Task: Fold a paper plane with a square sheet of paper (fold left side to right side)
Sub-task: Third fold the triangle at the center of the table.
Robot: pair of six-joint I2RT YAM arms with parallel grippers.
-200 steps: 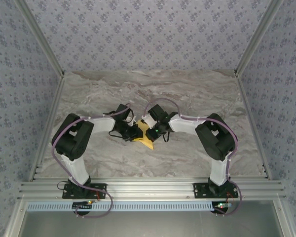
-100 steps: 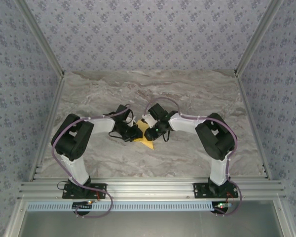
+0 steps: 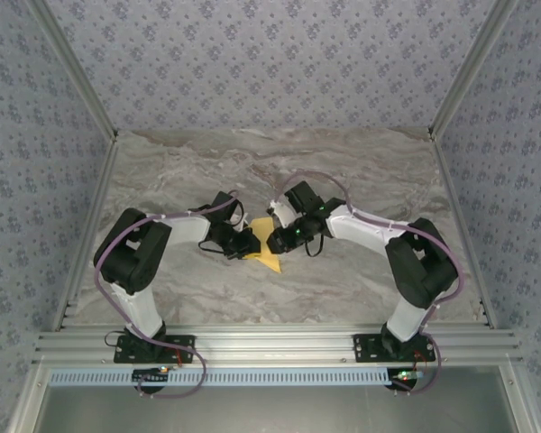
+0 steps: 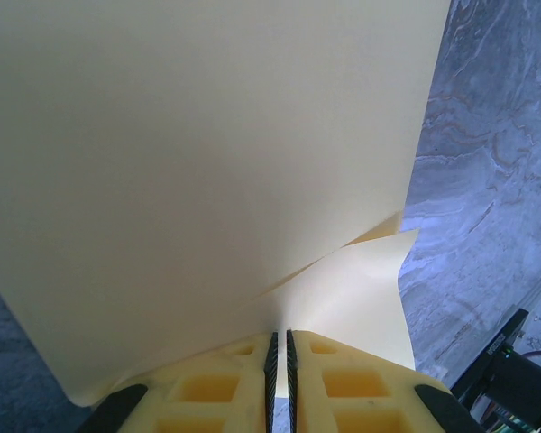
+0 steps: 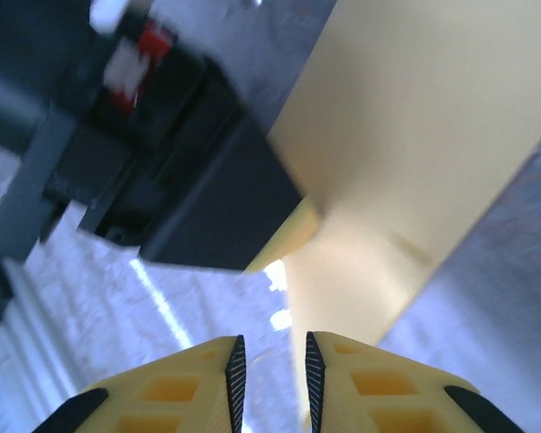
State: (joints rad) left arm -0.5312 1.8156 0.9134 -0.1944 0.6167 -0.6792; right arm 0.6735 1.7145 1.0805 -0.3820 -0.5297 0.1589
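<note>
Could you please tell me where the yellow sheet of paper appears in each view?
Top external: sheet of paper at picture centre.
Left wrist: sheet covers the upper left, held down by the left end effector.
Right wrist: sheet at upper right.
Shared landmark: the marble table.

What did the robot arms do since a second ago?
The right gripper let go of the yellow sheet of paper; its jaws now stand slightly apart, and its arm drew back to the right. The left gripper stayed in place, holding the sheet down, and the sheet hardly moved.
</note>
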